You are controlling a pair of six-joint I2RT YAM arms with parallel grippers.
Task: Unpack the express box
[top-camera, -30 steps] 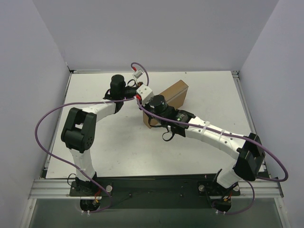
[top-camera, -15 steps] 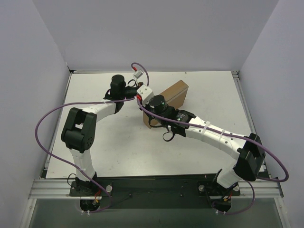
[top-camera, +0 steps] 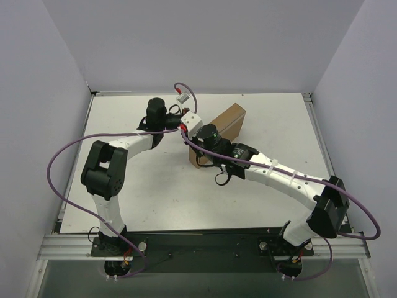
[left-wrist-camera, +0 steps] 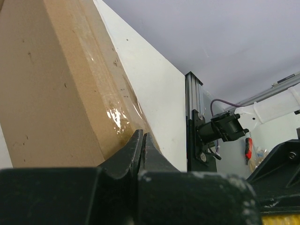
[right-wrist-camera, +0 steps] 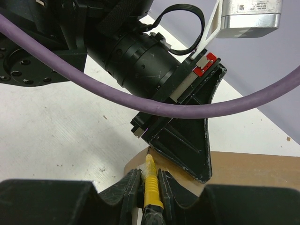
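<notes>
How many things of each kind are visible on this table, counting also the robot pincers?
Brown express box: 1
Yellow utility knife: 1
Pincers (left pincer, right pincer): 2
Total: 4

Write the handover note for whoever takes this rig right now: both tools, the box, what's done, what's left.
Left tool: shut, empty, tips against the taped edge of the express box.
Right tool: shut on a yellow utility knife, blade tip at the box's corner, beside the left tool.
Box: lies on the table, mid-rear, closed.
Done: knife is in hand and at the box; no cut visible.
Left: slit the tape, open the lid, take out the contents.
</notes>
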